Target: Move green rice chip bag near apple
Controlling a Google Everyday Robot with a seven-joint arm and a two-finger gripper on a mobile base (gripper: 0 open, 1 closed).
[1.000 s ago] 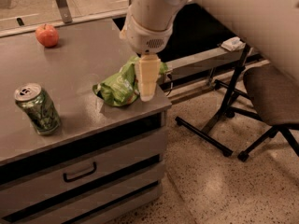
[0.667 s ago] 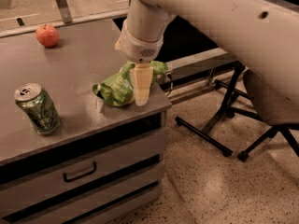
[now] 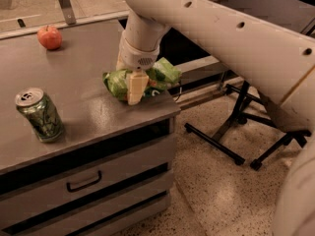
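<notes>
The green rice chip bag (image 3: pixel 165 72) lies crumpled at the right front corner of the grey cabinet top (image 3: pixel 83 68). My gripper (image 3: pixel 136 88) reaches down from the white arm onto the middle of the bag and covers part of it. The apple (image 3: pixel 49 37), red-orange, sits at the far left back of the top, well away from the bag and the gripper.
A green soda can (image 3: pixel 39 114) stands upright near the front left of the top. The cabinet has drawers (image 3: pixel 83 183) below. Black stand legs (image 3: pixel 236 132) spread over the speckled floor to the right. A metal post (image 3: pixel 64 4) rises behind the apple.
My gripper has shifted a little left and lower onto the bag. The bag has shifted slightly and changed shape; the can and apple stay where they were.
</notes>
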